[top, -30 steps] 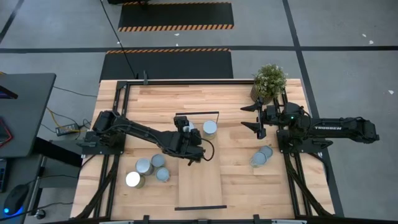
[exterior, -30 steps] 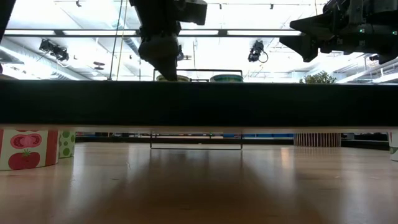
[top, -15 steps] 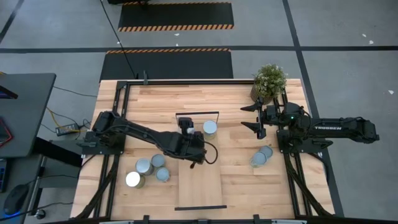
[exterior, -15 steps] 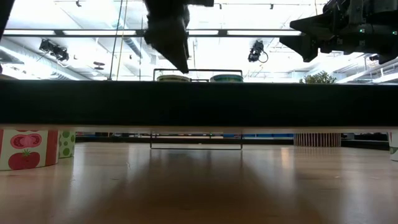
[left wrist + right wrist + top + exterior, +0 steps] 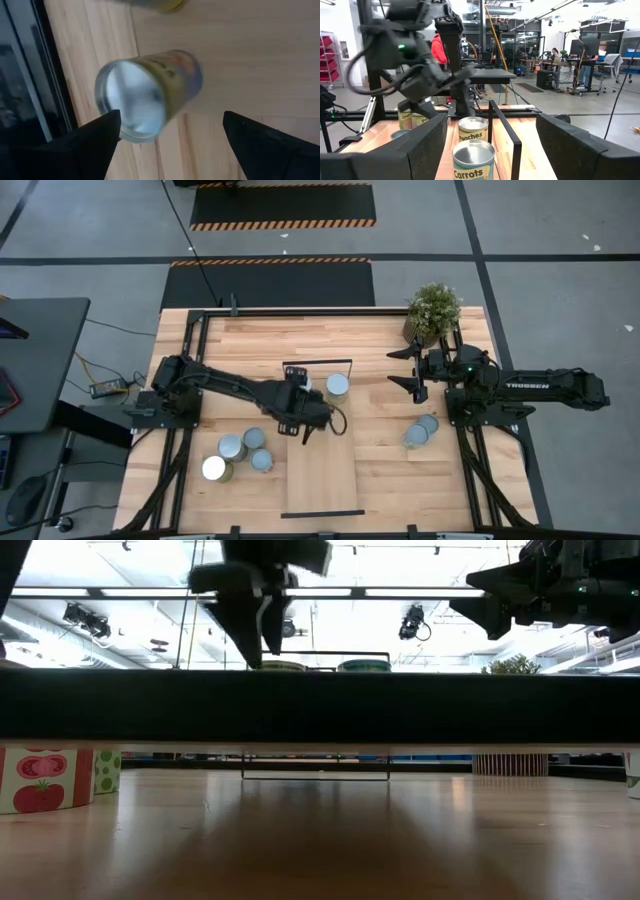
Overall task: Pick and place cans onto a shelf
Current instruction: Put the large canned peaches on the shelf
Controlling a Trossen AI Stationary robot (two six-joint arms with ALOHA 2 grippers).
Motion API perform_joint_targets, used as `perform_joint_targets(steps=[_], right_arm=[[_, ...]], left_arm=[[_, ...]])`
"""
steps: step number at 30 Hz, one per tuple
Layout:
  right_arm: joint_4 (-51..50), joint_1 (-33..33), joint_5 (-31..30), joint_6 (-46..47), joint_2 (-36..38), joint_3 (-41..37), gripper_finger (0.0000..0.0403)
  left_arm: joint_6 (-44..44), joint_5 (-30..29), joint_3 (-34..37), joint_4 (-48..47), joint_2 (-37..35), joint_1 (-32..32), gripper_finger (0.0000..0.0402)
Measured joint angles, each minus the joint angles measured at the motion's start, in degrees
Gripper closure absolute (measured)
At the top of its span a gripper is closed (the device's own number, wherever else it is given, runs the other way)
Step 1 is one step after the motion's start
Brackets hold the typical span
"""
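Wooden shelf [image 5: 470, 137] bears cans [image 5: 473, 159] labelled "Carrots" and "Peaches"; left fingers [image 5: 95, 135] spread, empty.

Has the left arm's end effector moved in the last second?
Yes. In the high view the left end effector has swung slightly, staying above the shelf near the two cans at its far end. Its fingers stand open, holding nothing.

We are looking at a robotics lab or industrial workshop hall. A wooden table [image 5: 250, 340] stands on a grey concrete floor [image 5: 560, 240] marked with black lines and hazard-striped mats [image 5: 283, 205]. Through the right wrist camera we see an open hall with exposed ceiling pipes, desks [image 5: 585, 65] with monitors, red storage bins [image 5: 326, 55], and a person in a red jacket [image 5: 439, 50] standing beyond the table.
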State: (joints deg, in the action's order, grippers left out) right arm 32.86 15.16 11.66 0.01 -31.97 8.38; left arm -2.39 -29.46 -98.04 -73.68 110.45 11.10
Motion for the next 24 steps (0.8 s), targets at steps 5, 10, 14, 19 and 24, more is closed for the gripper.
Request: perform_joint_targets(steps=[5,10,14,19,24], right_arm=[[0.0,0.0,0.0,-0.1,0.0,0.0,0.0089],[0.0,0.0,0.0,-0.1,0.0,0.0,0.0089],[0.0,0.0,0.0,-0.2,0.0,0.0,0.0089],[0.0,0.0,0.0,-0.2,0.0,0.0,0.0089],[0.0,0.0,0.0,-0.2,0.0,0.0,0.0089]], left_arm=[[1.5,1.5,0.0,0.1,0.2,-2.9,0.0045],[4.4,5.1,0.0,0.2,0.2,-4.2,0.0045],[5.9,9.6,0.0,0.4,0.2,-5.3,0.0045],[7.1,10.2,0.0,1.3,0.2,-6.3,0.0045],[7.2,12.0,0.0,2.9,0.2,-6.5,0.0045]])
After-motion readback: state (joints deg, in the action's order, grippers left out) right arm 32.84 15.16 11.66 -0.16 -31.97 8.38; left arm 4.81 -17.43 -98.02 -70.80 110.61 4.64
